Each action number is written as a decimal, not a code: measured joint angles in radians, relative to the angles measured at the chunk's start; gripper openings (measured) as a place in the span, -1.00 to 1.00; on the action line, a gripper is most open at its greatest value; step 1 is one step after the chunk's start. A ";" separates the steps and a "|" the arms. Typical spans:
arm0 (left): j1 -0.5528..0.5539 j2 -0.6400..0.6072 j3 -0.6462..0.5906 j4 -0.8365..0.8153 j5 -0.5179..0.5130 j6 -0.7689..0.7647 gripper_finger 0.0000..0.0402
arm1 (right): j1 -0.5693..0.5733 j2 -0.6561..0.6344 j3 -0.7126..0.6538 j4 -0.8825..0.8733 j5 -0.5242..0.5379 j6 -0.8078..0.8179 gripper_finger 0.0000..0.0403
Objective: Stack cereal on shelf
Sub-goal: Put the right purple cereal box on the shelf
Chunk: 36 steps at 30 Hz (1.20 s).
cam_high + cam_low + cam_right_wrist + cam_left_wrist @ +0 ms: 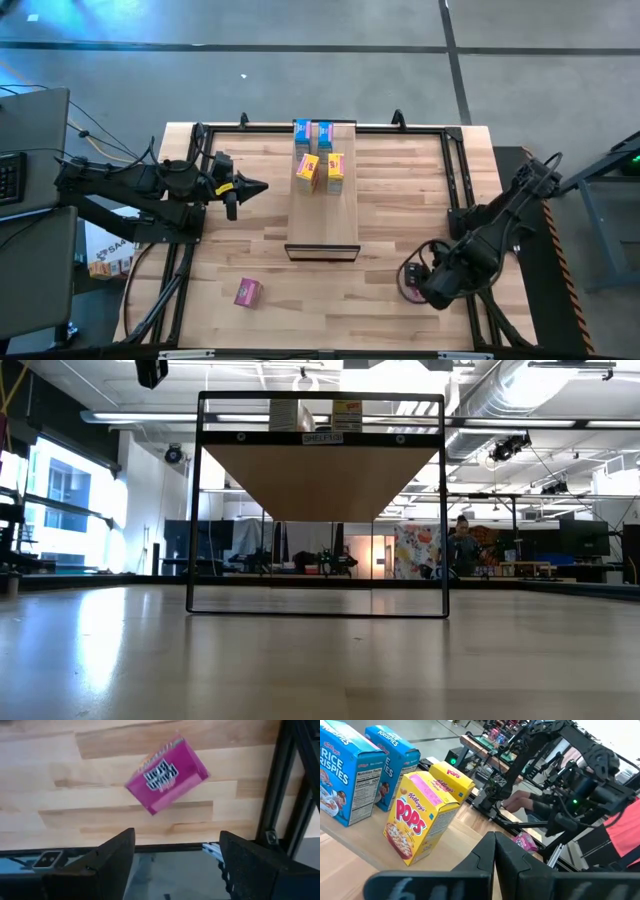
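Note:
The shelf [322, 210] stands in the table's middle. It carries two blue cereal boxes [345, 775] [390, 765] upright at its far end and two yellow ones [417, 815] [452, 780] just in front of them. One pink box [248, 291] lies flat on the tabletop near the front left. A second pink box [166, 775] lies flat at the front right. My right gripper [177, 855] hangs open above it, pointing down, fingers clear of the box. My left gripper [255, 186] is shut, left of the shelf, holding nothing.
A black metal frame [455, 170] runs around the tabletop; its right rail [285, 785] passes close beside the right pink box. In the low view the shelf [320, 480] shows from below on its black stand. Bare tabletop lies between the shelf's front edge and the table's near edge.

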 joint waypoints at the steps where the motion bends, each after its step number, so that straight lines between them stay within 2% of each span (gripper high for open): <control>1: 0.000 0.000 0.000 0.000 0.000 0.000 -1.00 | 0.004 0.017 0.012 -0.010 0.000 0.000 0.37; 7: 0.000 0.000 0.000 0.000 -0.003 0.007 -1.00 | -0.033 0.087 0.020 -0.018 -0.001 -0.001 0.37; 12: 0.000 0.000 0.000 0.000 -0.003 0.007 -1.00 | -0.109 0.071 0.021 -0.025 0.068 -0.030 0.37; 14: 0.000 0.000 0.000 0.000 -0.003 0.007 -1.00 | -0.128 0.071 0.022 -0.063 0.053 -0.049 0.37; 18: 0.000 0.000 0.000 -0.001 -0.003 0.007 -1.00 | -0.106 0.071 0.022 -0.150 0.013 -0.067 0.37; 21: 0.000 0.000 0.000 -0.001 -0.003 0.008 -1.00 | -0.083 0.067 0.022 -0.152 0.013 -0.128 0.37; 28: 0.019 0.000 0.000 -0.001 -0.003 0.013 -1.00 | -0.090 0.031 0.022 -0.074 -0.098 -0.629 0.37; 34: 0.041 0.000 0.001 -0.001 -0.011 0.011 -1.00 | -0.089 0.027 0.022 -0.052 -0.143 -1.283 0.37; 36: 0.045 0.000 0.001 -0.001 -0.011 0.007 -1.00 | -0.088 0.027 0.022 -0.036 -0.142 -1.449 0.37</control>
